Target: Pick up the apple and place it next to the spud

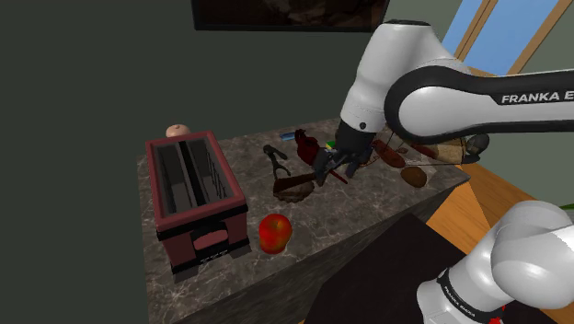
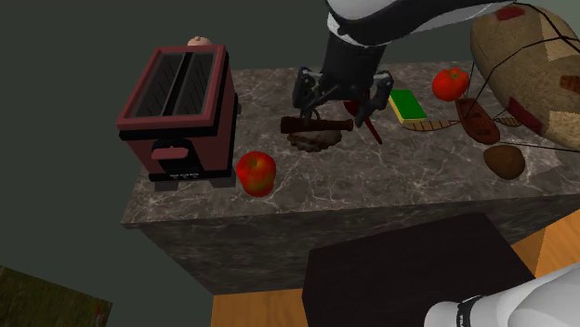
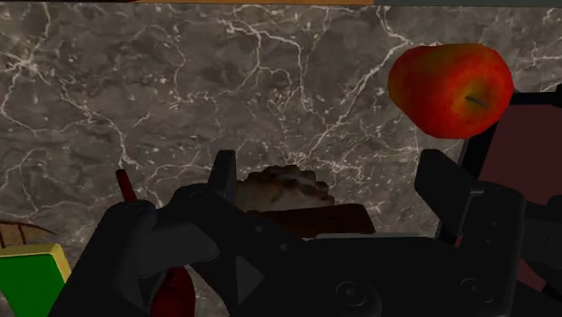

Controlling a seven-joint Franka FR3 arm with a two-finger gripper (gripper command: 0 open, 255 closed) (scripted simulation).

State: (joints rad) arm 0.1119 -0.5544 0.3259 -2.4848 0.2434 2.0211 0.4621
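End effector (image 3: 331, 180) spread above brush (image 3: 284, 191) — apple (image 3: 448, 90) beside toaster (image 2: 181, 107).

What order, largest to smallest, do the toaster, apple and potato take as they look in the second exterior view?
1. Toaster, clearly the largest.
2. Apple and potato: they look about alike, so I won't rank them.

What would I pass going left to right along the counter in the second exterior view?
Dark red toaster → red apple → brown ridged lump → green sponge → round red fruit → brown potato.
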